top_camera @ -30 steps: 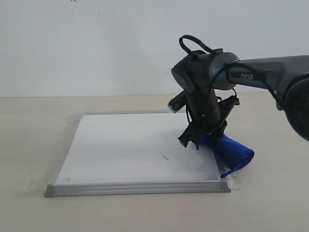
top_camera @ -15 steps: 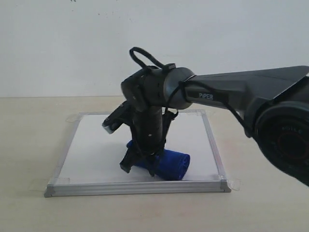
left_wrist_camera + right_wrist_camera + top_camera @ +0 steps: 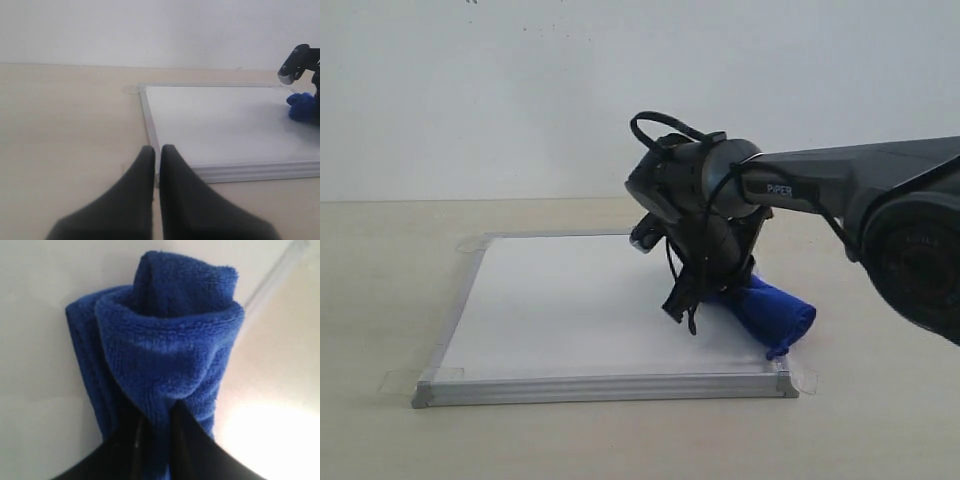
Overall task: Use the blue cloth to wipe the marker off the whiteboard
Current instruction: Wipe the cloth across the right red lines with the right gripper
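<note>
Pinches the blue cloth (image 3: 772, 312) between the fingers of the right gripper (image 3: 155, 427), down on the whiteboard (image 3: 560, 300) near its front right corner, with the cloth's end across the frame. Holds the left gripper (image 3: 157, 150) over the bench (image 3: 60, 125) beside another board corner, fingers pressed together.

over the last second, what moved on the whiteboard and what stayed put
The right gripper, shut on the blue cloth, swept left in the exterior view along the near side of the whiteboard, then back right; the cloth now overhangs the right frame. The red mark from a second ago no longer shows. Board position and grip are unchanged.
</note>
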Tool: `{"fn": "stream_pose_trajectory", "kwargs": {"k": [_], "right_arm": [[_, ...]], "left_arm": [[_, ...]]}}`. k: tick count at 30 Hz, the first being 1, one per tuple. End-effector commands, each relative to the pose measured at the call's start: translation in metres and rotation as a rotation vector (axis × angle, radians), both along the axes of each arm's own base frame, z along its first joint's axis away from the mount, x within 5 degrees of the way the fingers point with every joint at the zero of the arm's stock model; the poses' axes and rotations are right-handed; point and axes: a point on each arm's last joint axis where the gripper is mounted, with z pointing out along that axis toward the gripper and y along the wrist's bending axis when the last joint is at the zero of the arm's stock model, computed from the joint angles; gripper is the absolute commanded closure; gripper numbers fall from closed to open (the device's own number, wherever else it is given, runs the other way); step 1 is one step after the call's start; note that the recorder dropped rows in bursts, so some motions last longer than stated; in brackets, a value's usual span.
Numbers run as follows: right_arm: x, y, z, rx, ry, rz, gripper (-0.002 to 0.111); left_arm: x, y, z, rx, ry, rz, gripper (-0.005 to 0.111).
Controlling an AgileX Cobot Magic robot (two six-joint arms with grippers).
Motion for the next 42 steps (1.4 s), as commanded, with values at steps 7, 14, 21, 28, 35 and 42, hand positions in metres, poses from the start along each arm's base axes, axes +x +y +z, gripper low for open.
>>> {"fn": "stream_pose_trajectory", "kwargs": {"k": [7, 14, 21, 28, 35, 42], "right_arm": [[-0.037, 0.069, -0.009, 0.219, 0.114, 0.312, 0.109], [-0.044, 0.099, -0.005, 0.214, -0.016, 0.493, 0.109], [-0.006, 0.039, -0.002, 0.103, -0.083, 0.206, 0.109], [-0.016, 0.036, -0.005, 0.113, 0.014, 0.11, 0.109], [-0.053, 0.106, -0.006, 0.24, 0.0, 0.441, 0.109], [-0.019, 0.059, -0.006, 0.254, -0.04, 0.15, 0.109]], "left_arm": [[0.0, 0.0, -0.001, 0.001, -0.003, -0.002, 0.103], [0.0, 0.0, -0.001, 0.001, -0.003, -0.002, 0.103], [0.0, 0.0, -0.001, 0.001, -0.003, -0.002, 0.103], [0.0, 0.0, -0.001, 0.001, -0.003, -0.002, 0.103], [0.0, 0.0, -0.001, 0.001, -0.003, -0.002, 0.103], [0.0, 0.0, -0.001, 0.001, -0.003, -0.002, 0.103]]}}
